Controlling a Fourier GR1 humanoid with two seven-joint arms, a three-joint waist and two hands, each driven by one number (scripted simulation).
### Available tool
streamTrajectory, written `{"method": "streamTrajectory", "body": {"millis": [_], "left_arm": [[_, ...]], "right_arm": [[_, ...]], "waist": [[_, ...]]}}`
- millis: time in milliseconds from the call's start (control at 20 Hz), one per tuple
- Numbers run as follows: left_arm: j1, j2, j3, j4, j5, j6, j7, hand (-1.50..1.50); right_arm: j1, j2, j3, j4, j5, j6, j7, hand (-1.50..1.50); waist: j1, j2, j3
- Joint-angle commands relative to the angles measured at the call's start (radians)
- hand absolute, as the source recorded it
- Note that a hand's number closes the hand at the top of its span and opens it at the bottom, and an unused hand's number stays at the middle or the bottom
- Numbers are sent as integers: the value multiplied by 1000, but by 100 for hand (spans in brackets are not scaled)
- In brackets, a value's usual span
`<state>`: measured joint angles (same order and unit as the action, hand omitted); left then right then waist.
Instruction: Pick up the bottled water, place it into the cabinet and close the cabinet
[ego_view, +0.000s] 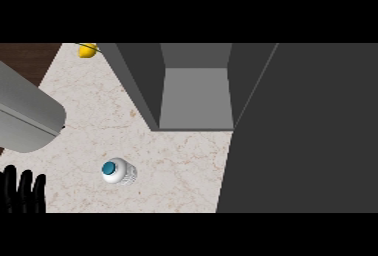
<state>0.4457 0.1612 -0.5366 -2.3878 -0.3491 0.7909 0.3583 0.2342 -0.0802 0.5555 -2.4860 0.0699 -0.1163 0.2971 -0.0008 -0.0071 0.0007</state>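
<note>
The bottled water (118, 171) stands upright on the marble counter (170, 165), seen from above as a white round body with a blue cap. My left hand (22, 190) shows at the lower left edge, fingers straight and up, resting well to the left of the bottle and apart from it. The grey cabinet (192, 95) stands open at the back centre, its inside shelf bare. Its dark door (303, 130) swings out and fills the right side. My right hand shows nowhere.
A grey cylinder crosses the upper left. A small yellow object (88, 50) lies at the counter's far left corner beside the cabinet. Dark wood floor (26, 55) shows beyond the counter's left edge.
</note>
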Motion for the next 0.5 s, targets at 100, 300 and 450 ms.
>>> {"method": "streamTrajectory", "body": {"millis": [100,300,450], "left_arm": [[-22,20,52,-67,-38,4,32,-150],[14,64,73,-56,27,-11,-18,-150],[-63,20,95,38,41,3,-22,-150]], "right_arm": [[6,-33,51,-76,131,-28,18,-150],[10,-41,104,-78,172,-68,36,-150],[2,-63,89,-74,155,-76,24,-150]], "waist": [[-2,3,-1],[1,0,-2],[-4,4,-2]]}}
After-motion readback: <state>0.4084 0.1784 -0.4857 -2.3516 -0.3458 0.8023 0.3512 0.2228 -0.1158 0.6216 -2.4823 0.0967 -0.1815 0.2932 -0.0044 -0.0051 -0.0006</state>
